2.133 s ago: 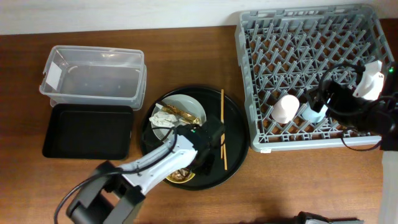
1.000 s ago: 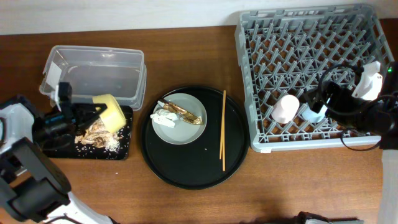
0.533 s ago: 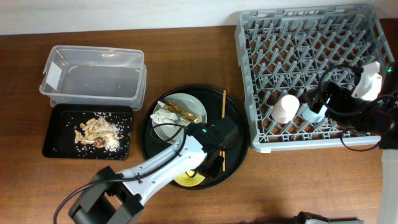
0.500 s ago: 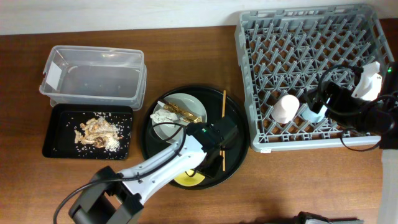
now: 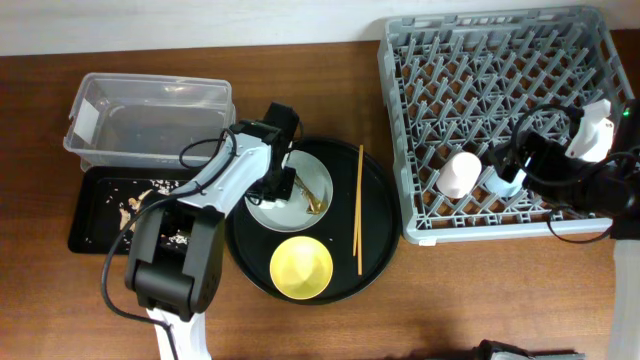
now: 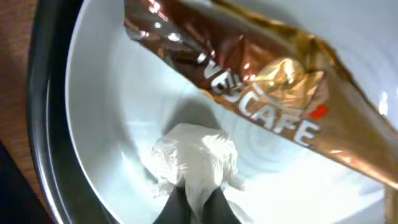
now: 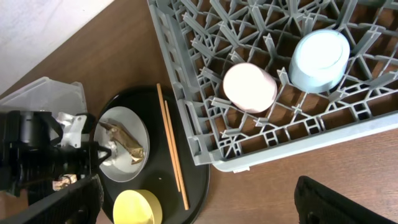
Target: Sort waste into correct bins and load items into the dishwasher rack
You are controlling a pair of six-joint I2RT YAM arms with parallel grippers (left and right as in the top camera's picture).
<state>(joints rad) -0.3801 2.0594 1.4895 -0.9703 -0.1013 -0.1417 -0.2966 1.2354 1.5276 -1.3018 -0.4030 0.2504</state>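
My left gripper [image 5: 272, 190] [image 6: 193, 202] is shut on crumpled white paper [image 6: 196, 158] lying on the pale plate [image 5: 300, 175] [image 6: 106, 124]. A shiny golden-brown wrapper [image 6: 261, 106] [image 5: 312, 203] lies on the same plate. The empty yellow bowl [image 5: 302, 267] and chopsticks [image 5: 358, 210] sit on the round black tray [image 5: 380, 250]. A pinkish cup [image 5: 460, 175] and a light blue cup [image 5: 503, 180] stand in the grey rack [image 5: 470, 70]. My right gripper [image 5: 512, 160] [image 7: 202, 202] is open and empty above the rack.
A clear tub [image 5: 150, 120] stands at the back left, with nothing showing in it. In front of it a shallow black tray [image 5: 90, 235] holds tan food scraps [image 5: 130, 210]. The left arm crosses over that tray's right end.
My left arm has swung from the front of the round tray to the plate's left side and closed on the white paper. The yellow bowl now sits uncovered. The right arm is unchanged.
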